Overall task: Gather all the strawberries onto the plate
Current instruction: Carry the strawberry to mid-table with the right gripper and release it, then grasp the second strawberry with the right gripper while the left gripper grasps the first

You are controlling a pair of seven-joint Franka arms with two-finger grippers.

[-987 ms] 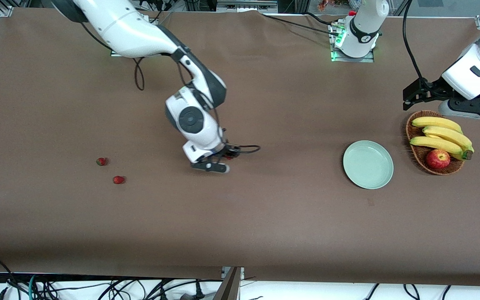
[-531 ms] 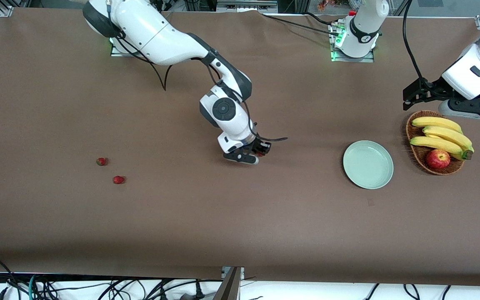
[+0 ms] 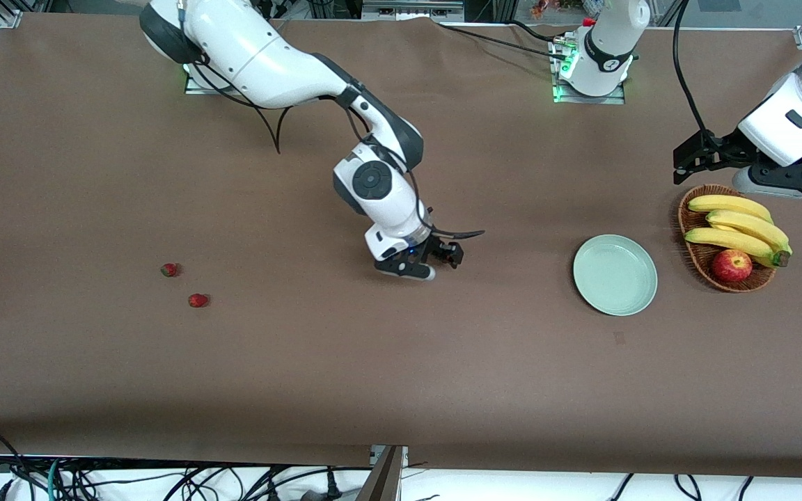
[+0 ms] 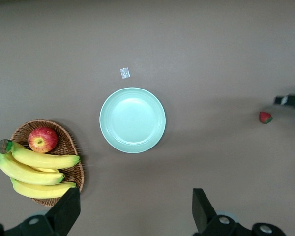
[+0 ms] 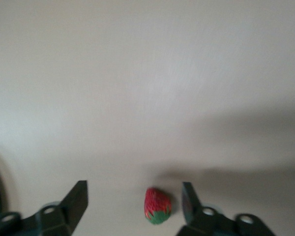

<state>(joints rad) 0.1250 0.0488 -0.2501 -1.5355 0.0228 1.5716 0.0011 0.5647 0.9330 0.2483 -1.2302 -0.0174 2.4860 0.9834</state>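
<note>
Right gripper (image 3: 436, 263) sits mid-table, low over the brown table (image 3: 401, 376), jaws spread and holding nothing; right wrist view shows one strawberry (image 5: 157, 205) between its fingers (image 5: 74, 199), touching neither, red body with green cap; can't tell if the berry is resting on the cloth or in the air; left wrist view shows the same berry (image 4: 265, 117) just beside one dark finger of that gripper; in the front view it's hidden by the fingers.

Plate (image 3: 615, 274) lies toward the left arm's end from the right gripper, well apart, nothing in it; its edge barely shows in the right wrist view.

Other two strawberries lie toward the right arm's end from the right gripper, well apart from it; one (image 3: 170, 269) farther from the front camera, the other (image 3: 198, 300) nearer, close to each other but not touching.

Left gripper (image 4: 135, 209) waits up in the air near the wicker basket (image 3: 693, 261), fingers fully apart, empty; left wrist view looks down on plate (image 4: 132, 120) and basket; basket holds bananas (image 3: 738, 226) and an apple (image 3: 732, 265); basket sits just beside the plate, not touching.
</note>
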